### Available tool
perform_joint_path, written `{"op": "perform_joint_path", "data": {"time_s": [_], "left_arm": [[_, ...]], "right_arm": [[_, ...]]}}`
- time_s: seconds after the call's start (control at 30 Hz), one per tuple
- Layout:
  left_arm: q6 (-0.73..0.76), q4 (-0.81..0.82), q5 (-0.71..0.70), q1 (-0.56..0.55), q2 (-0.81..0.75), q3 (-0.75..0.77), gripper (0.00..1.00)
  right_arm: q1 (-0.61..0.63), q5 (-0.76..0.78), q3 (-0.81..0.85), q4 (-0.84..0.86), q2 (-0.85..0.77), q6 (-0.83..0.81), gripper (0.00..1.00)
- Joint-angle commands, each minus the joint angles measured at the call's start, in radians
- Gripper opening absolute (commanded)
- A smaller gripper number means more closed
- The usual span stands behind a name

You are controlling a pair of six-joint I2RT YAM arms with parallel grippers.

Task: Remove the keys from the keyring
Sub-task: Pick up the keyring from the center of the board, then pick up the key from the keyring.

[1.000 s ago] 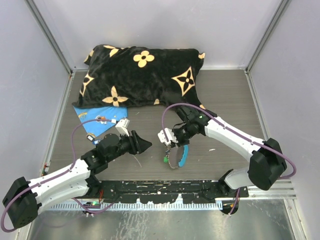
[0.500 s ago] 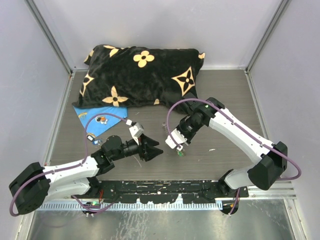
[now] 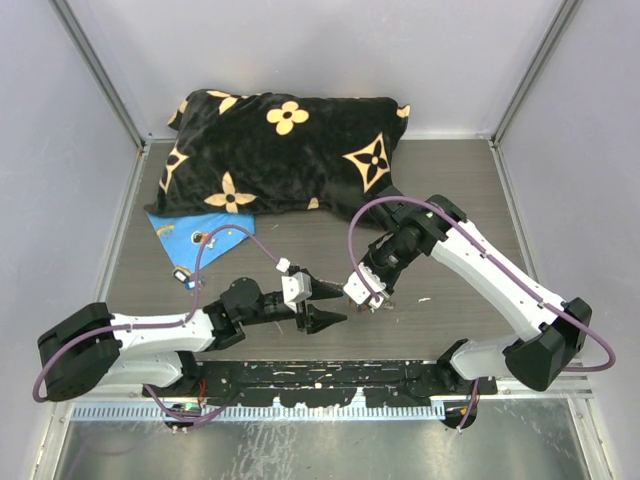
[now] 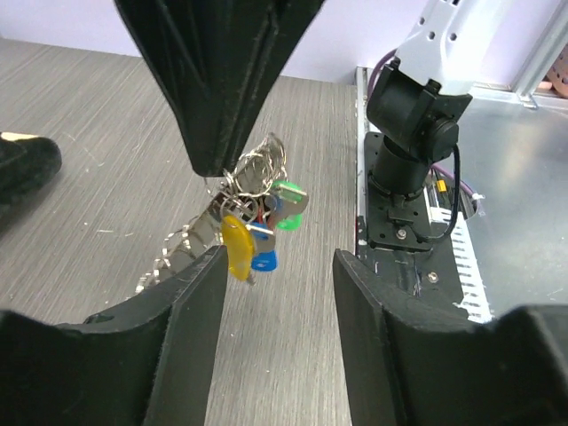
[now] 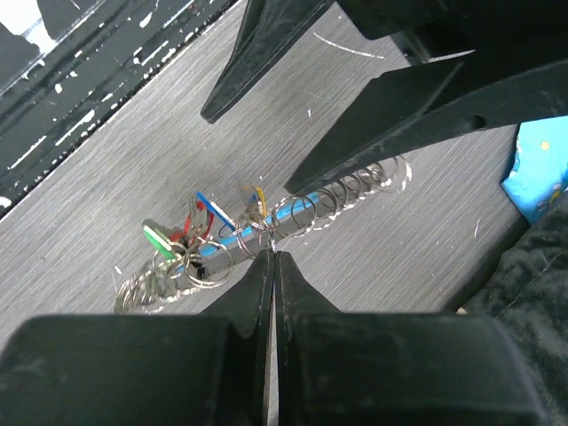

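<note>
1. Grey wood-grain table [image 3: 450,200], patterned pillow [image 3: 290,150] at twelve o'clock;
2. right gripper [image 5: 271,257] pinched shut on the keyring [image 5: 311,209], holding it up near four o'clock of centre, so the keys [image 4: 238,248] dangle reachable;
3. left gripper [image 4: 277,257] stands open, fingers flanking the keys, apparently ready to pluck one.

Keyring [image 5: 302,213]: bare metal wire, coiled, bright and glossy, with one light-blue section. Keys [image 4: 262,226]: coloured heads, smooth, shiny, plastic-looking. Table [image 3: 450,200]: grey wood-grain surface, matt, finely scratched. Pillow [image 3: 280,150]: black plush cloth with a soft nap and tan printed flowers. Left gripper [image 4: 277,257]: fingers [image 4: 191,337] of matt black plastic, faintly textured.
</note>
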Motion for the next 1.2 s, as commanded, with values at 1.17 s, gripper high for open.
{"op": "perform_joint_path", "data": {"time_s": [1.17], "left_arm": [[0.069, -0.057, -0.402, -0.168, 0.016, 0.085, 0.42]], "right_arm": [[-0.073, -0.226, 0.057, -0.06, -0.065, -0.011, 0.01]]}}
